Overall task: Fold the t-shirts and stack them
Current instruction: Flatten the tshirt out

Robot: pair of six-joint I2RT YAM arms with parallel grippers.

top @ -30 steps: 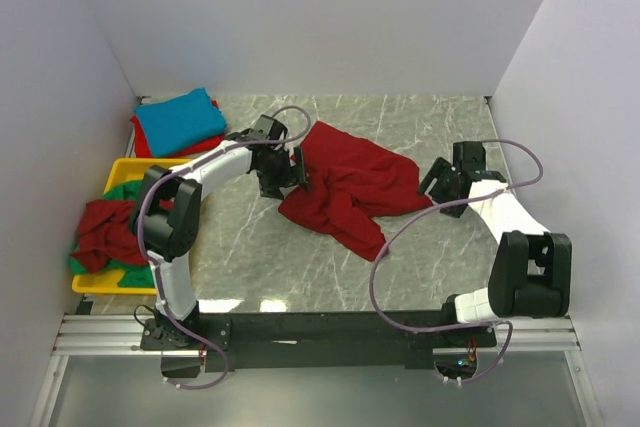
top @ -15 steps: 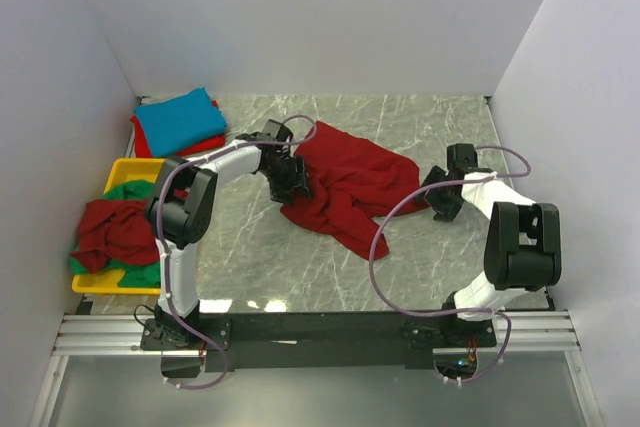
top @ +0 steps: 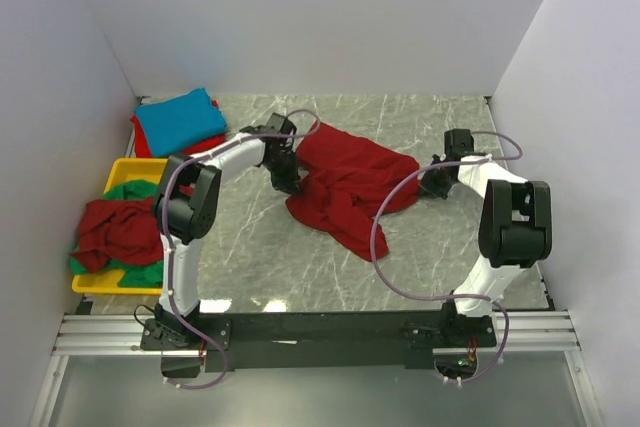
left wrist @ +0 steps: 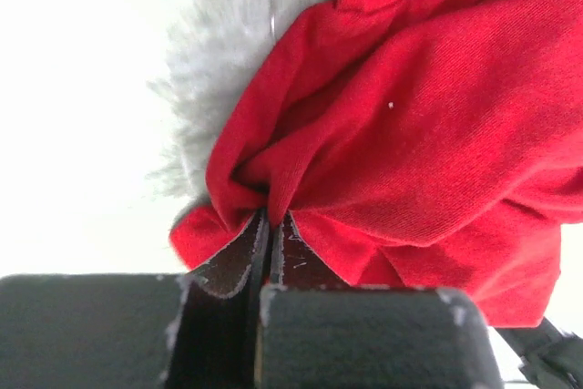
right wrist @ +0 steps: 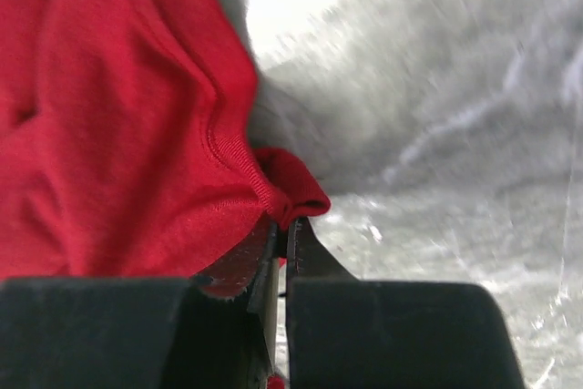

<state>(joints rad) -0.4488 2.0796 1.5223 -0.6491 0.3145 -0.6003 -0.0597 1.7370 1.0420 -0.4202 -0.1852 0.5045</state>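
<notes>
Lab booth: white walls (top: 300, 17), marble table (top: 250, 272)

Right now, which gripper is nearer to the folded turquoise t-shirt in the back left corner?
Left. The left gripper holds the left edge of the spread dark red t-shirt, to the right of the turquoise t-shirt. The right gripper holds its right edge, much farther away.

The left arm (top: 225, 159) stretched forward, its elbow bent and its wrist turned inward. The left gripper (left wrist: 271, 225) was pinched tight on a fold of the dark red t-shirt (top: 350, 182) at its fingertips. The right arm (top: 490, 179) reached forward, wrist angled inward. The right gripper (right wrist: 282, 234) was clamped on the shirt's hem at its tips.
</notes>
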